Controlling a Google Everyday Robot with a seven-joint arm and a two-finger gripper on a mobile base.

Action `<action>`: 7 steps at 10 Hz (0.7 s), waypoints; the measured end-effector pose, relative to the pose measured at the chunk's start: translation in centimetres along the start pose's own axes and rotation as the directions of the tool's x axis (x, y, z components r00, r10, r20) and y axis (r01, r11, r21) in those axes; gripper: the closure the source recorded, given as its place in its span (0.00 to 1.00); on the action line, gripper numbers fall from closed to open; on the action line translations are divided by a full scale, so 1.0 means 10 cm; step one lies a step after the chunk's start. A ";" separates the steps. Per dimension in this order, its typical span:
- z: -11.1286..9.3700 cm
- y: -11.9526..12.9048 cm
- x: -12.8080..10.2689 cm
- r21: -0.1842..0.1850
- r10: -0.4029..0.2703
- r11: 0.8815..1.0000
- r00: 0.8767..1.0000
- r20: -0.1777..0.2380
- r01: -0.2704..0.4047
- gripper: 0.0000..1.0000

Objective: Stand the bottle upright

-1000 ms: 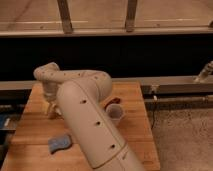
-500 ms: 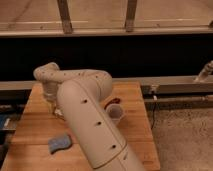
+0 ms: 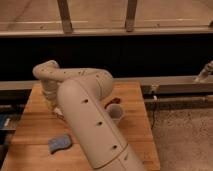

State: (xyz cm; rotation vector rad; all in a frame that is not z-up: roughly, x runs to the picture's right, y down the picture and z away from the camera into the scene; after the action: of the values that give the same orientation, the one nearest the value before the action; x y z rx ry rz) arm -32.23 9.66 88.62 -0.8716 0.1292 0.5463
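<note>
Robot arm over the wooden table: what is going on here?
The robot arm bends over the wooden table, and its gripper is low at the left of the view, shut. No bottle is visible, so a grip cannot be confirmed. A translucent cup stands mid-table; a blue sponge lies nearer the camera.

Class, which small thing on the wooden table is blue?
The flat blue pad near the front left edge; the cup beside the arm is clear. The gripper is at the table's left side.
</note>
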 end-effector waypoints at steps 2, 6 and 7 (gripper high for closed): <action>-0.26 0.01 -0.07 0.017 -0.017 1.000 0.999 0.036 0.016 1.00; -0.82 -0.06 -0.17 0.074 -0.035 0.997 0.994 0.105 0.028 1.00; -0.91 -0.09 -0.19 0.088 -0.038 0.996 0.992 0.119 0.027 1.00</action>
State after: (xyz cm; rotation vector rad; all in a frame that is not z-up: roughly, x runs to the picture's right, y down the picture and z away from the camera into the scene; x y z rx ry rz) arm -32.42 1.50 83.98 -0.7541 0.0284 0.5575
